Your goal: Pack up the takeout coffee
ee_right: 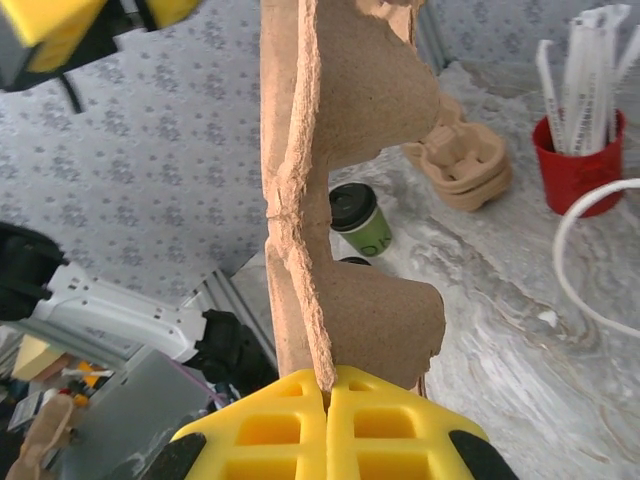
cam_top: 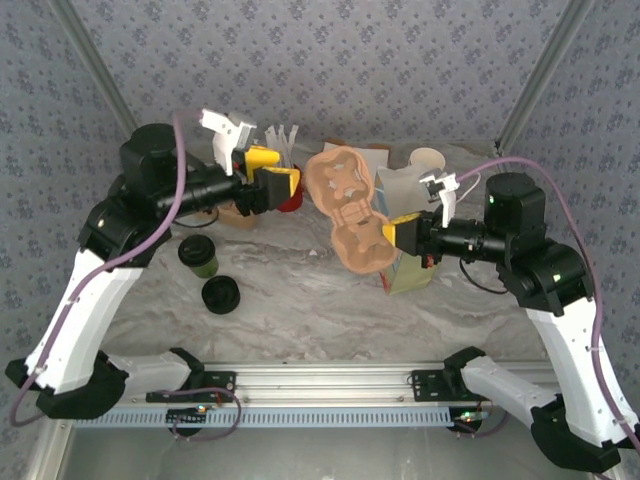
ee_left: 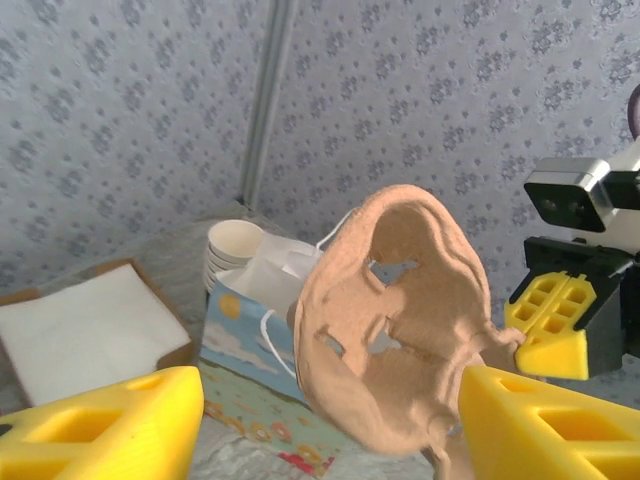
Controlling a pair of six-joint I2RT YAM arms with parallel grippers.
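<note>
The takeout coffee (cam_top: 198,255), a dark green cup with a black lid on it, stands on the marble table at the left and also shows as the cup (ee_right: 358,220). A second cup with a black lid (cam_top: 220,295) stands just in front of it. A tan pulp cup carrier (cam_top: 345,205) hangs in the air mid-table. My right gripper (cam_top: 388,232) is shut on its edge, and the right wrist view shows this gripper (ee_right: 325,388) pinching the carrier (ee_right: 340,120). My left gripper (ee_left: 330,410) is open, its yellow fingers (ee_left: 545,425) to the left of the carrier (ee_left: 400,320).
A patterned paper bag (ee_left: 250,340) with string handles stands behind the carrier. Stacked white cups (ee_left: 235,245) and a box of napkins (ee_left: 80,325) sit at the back. A red holder of white sticks (ee_right: 575,165) and spare pulp carriers (ee_right: 460,165) stand at back left.
</note>
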